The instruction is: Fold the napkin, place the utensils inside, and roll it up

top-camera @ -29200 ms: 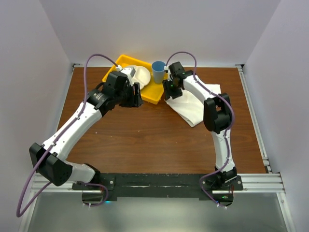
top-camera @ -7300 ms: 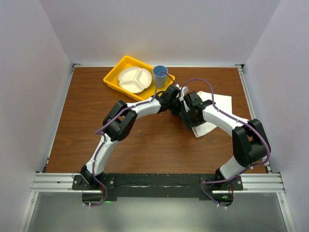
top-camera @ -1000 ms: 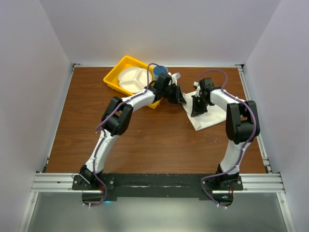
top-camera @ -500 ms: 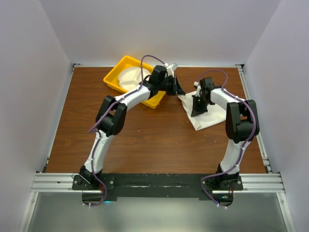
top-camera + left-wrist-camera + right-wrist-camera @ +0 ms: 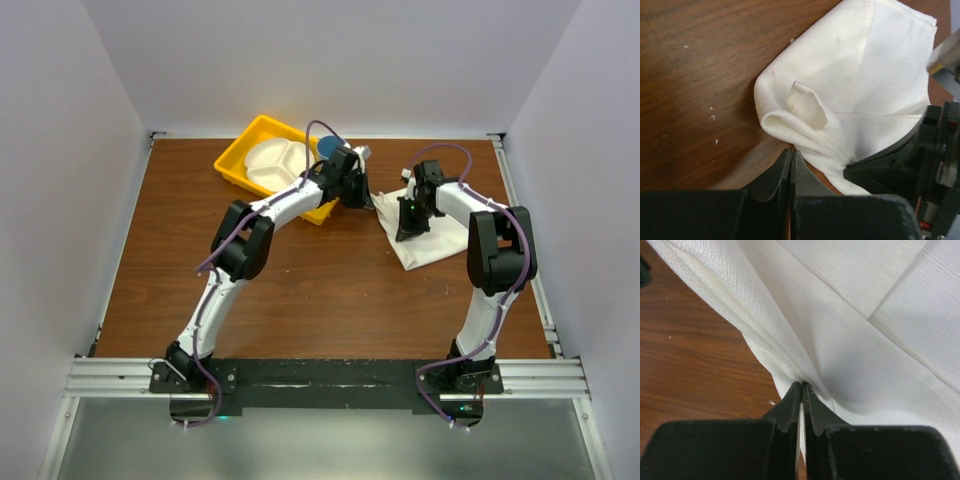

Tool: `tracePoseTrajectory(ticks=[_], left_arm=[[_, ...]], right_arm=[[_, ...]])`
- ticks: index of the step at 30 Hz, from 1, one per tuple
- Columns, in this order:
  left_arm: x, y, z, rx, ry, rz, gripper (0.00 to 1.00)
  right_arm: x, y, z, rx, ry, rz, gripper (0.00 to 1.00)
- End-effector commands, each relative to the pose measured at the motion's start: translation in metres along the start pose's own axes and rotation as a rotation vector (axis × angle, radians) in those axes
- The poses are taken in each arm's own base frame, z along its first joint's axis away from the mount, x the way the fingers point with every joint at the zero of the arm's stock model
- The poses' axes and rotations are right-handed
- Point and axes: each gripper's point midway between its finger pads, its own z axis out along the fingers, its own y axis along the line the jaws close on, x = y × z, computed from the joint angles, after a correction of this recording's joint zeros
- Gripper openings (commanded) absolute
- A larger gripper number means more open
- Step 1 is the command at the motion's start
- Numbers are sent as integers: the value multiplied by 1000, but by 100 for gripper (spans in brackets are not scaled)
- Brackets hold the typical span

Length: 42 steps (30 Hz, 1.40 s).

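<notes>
- From the top, we see the napkin point(image 5: 435, 240) lying on the right side of the brown table point(image 5: 300, 290), folded and a bit bunched up.
- The left claw point(image 5: 365, 198) reaches over to the napkin's far left corner. The right claw point(image 5: 402, 232) points down at the napkin's left edge, a little nearer to us.
- A yellow tray point(image 5: 235, 160) sits at the far side with a white plate point(image 5: 270, 165) in it. A blue cup point(image 5: 326, 146) peeks out from behind the left arm.
- From the left wrist, we see the left claw point(image 5: 790, 155) clenched tight, with its tips right at the napkin's point(image 5: 870, 75) rolled edge. We cannot tell if any cloth is caught between them.
- A small corner flap point(image 5: 807, 102) sticks up on the napkin here. The right claw point(image 5: 860, 170) pokes in from the right, touching the cloth.
- From the right wrist, we see the right claw point(image 5: 801, 387) pinching the napkin point(image 5: 850, 315). The cloth bunches into folds that run right into its tips. Bare wood point(image 5: 690, 365) shows on the left.
</notes>
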Motion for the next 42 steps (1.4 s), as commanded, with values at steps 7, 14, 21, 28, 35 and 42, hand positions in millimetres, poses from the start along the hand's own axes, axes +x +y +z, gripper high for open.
tracePoseTrajectory(ticks=[7, 14, 21, 28, 35, 42], left_arm=[[-18, -15, 15, 42, -68, 75, 4], [-24, -38, 16, 113, -110, 90, 4], [-15, -45, 33, 181, -101, 64, 4], [2, -30, 57, 198, -77, 37, 4], [42, 7, 69, 96, 30, 15, 3], [88, 48, 48, -62, 147, 20, 1]], right_arm=[[47, -26, 31, 92, 167, 1, 2], [48, -26, 31, 93, 172, -1, 2], [49, -27, 30, 95, 176, 0, 2], [54, -27, 31, 98, 186, 1, 1], [56, -32, 29, 118, 205, -8, 1], [63, -34, 29, 121, 224, -20, 1]])
